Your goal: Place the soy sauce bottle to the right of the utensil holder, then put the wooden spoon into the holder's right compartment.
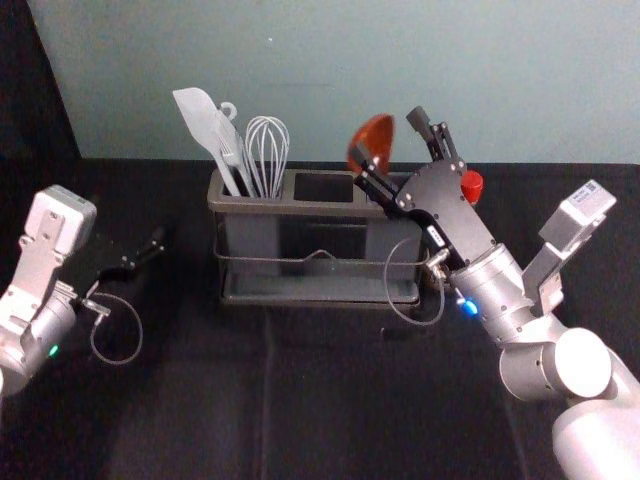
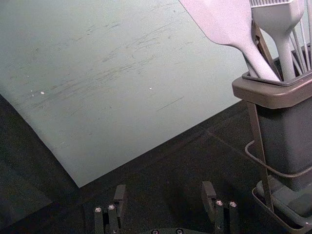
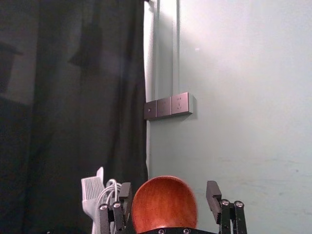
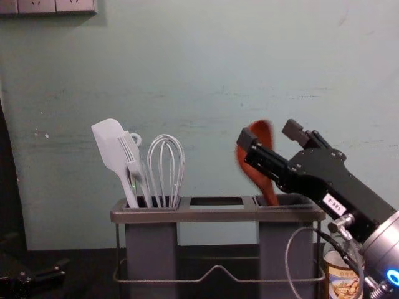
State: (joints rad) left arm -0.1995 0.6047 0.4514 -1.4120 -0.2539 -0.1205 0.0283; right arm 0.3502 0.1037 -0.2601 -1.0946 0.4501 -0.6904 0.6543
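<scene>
Spread right gripper [image 1: 389,137] flanks the wooden spoon [image 1: 376,138], handle end hidden inside the utensil holder [image 1: 320,209]; arm partly masks soy sauce bottle [image 1: 472,186]. Left gripper [image 1: 155,245], spread, idles at left.

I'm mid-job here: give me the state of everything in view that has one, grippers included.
Right gripper: open, around the spoon's bowl.
Left gripper: open, left of the holder.
Wooden spoon: bowl up, leaning, handle in the right compartment.
Soy sauce bottle: upright, right of the holder, red cap on.
Utensil holder: upright, middle opening empty.
White spatula: tilted, in the left compartment.
</scene>
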